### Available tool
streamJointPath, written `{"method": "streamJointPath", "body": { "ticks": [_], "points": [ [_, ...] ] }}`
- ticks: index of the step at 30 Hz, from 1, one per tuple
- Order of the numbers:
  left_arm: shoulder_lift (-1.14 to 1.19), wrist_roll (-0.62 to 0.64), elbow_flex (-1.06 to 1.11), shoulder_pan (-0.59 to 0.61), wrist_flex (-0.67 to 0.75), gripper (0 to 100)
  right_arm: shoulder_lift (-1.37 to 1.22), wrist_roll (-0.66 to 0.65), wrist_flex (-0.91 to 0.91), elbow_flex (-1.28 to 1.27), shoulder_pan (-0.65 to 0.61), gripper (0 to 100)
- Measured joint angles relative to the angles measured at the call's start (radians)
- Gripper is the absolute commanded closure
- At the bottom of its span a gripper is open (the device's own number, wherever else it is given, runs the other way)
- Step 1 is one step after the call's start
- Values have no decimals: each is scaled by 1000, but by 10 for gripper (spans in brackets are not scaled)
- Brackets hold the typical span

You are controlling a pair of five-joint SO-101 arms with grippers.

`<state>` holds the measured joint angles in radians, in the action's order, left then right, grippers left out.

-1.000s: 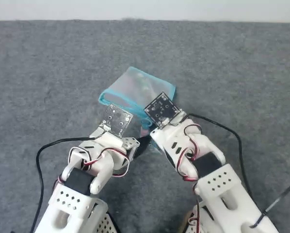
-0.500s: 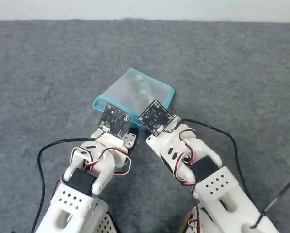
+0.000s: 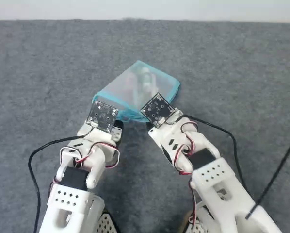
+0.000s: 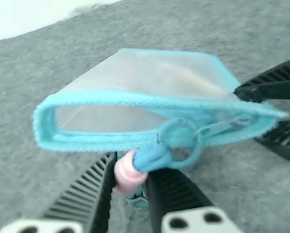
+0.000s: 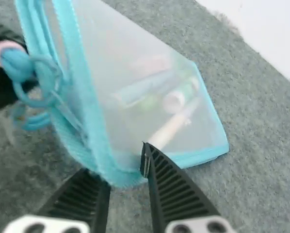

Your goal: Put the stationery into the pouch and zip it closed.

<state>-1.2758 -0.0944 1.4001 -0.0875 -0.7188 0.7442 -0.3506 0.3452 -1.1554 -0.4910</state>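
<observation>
The clear pouch with cyan trim lies on the grey carpet, and pens and other stationery show through its side. My left gripper is shut on the zipper pull, a blue cord with a pink bead. The slider sits partway along the zip, with the mouth gaping on the side away from the right arm. At the pouch's near corner, my right gripper is shut on the trim. Both arms meet at the pouch's near edge, the left arm beside the right arm.
Grey carpet surrounds the pouch on all sides. A pale wall strip runs along the far edge. Black cables trail from both arms near the front.
My left gripper has drawn the zipper pull leftward along the pouch's near edge. The pouch has turned and shifted slightly away, with the right gripper still holding its corner.
</observation>
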Motion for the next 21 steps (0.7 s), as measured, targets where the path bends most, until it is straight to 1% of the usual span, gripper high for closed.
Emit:
{"method": "streamJointPath", "body": {
  "ticks": [6,11,15,17,18,19,21],
  "points": [
    [2,-5,0,60,0,991,-169,-6,-2,69,117,993],
    [2,-5,0,64,0,991,-245,-6,-6,112,186,993],
    [2,-5,0,97,0,991,-249,-6,-6,129,247,993],
    [2,-5,0,100,0,991,-252,-6,-6,132,292,993],
    [2,-5,0,100,0,991,-264,-6,-6,129,333,993],
    [2,-5,0,117,-2,991,-273,-2,-6,124,388,993],
    [0,0,0,140,-2,991,-278,-3,-6,132,436,993]
  ]
}}
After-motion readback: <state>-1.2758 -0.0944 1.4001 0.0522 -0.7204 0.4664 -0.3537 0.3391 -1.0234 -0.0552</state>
